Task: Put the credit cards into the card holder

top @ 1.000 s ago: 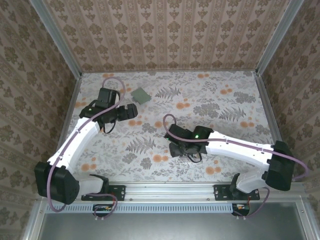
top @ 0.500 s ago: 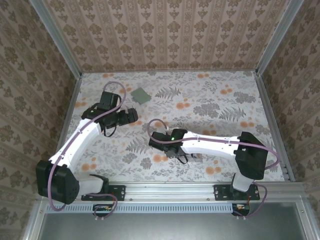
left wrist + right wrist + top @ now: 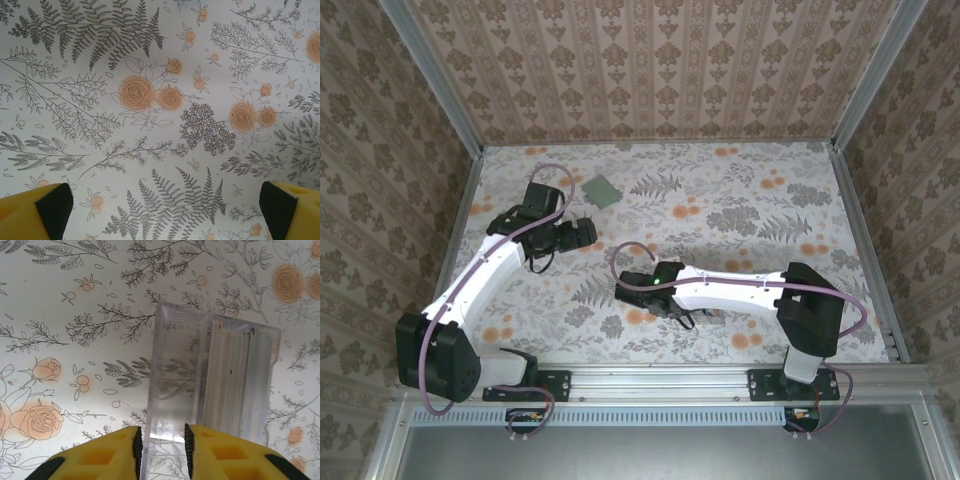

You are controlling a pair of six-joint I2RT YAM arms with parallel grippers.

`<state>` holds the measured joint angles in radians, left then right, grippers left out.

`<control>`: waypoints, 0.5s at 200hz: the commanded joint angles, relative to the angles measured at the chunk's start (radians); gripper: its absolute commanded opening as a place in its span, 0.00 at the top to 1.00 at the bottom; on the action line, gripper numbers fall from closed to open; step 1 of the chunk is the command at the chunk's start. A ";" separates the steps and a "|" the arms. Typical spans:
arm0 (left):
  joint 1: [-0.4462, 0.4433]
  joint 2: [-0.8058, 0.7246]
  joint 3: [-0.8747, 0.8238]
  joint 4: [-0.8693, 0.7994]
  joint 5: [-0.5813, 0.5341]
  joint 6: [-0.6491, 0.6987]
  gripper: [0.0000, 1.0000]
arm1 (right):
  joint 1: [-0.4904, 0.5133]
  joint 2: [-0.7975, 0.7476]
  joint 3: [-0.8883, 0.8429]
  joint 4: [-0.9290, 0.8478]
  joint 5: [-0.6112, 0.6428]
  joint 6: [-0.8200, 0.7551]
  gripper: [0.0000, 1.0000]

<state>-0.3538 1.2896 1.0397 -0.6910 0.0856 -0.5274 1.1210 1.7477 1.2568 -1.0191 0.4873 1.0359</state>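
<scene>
Small sage-green cards lie overlapped on the floral table at the back left. My left gripper (image 3: 584, 232) hovers just in front of them, open (image 3: 162, 212) over bare cloth with nothing between the fingers. Other cards (image 3: 230, 380) stand on edge as a pale stack in the right half of the card holder, a clear plastic box (image 3: 175, 365). My right gripper (image 3: 161, 447) is at the near end of that box. Its jaws are drawn narrow around the box's empty left part, the left pad against the side wall. In the top view the box (image 3: 709, 318) shows under the right forearm.
The floral cloth (image 3: 760, 210) covers the whole table. Patterned walls with metal corner posts (image 3: 470, 150) close in the left, back and right sides. The right arm's elbow (image 3: 810, 300) is folded over the near right of the table.
The right arm has swung left and folded its elbow inward, and its jaws have narrowed around the clear box. The left gripper has shifted slightly and stays open.
</scene>
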 commanded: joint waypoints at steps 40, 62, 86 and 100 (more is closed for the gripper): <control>-0.003 -0.050 -0.017 -0.054 -0.067 -0.016 0.00 | -0.032 0.047 -0.030 0.068 -0.039 -0.014 0.70; -0.002 -0.067 -0.023 -0.067 -0.082 -0.029 0.00 | -0.043 0.038 -0.018 0.052 -0.013 -0.009 0.92; -0.004 -0.076 -0.041 -0.052 -0.096 -0.049 0.00 | -0.098 0.021 -0.043 0.109 -0.024 -0.054 0.97; -0.004 -0.078 -0.046 -0.060 -0.090 -0.061 0.00 | -0.136 0.018 -0.028 0.121 -0.027 -0.103 0.97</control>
<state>-0.3538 1.2289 1.0126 -0.7227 0.0174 -0.5499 1.0565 1.7828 1.2335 -0.9405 0.4603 1.0058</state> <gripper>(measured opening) 0.999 0.061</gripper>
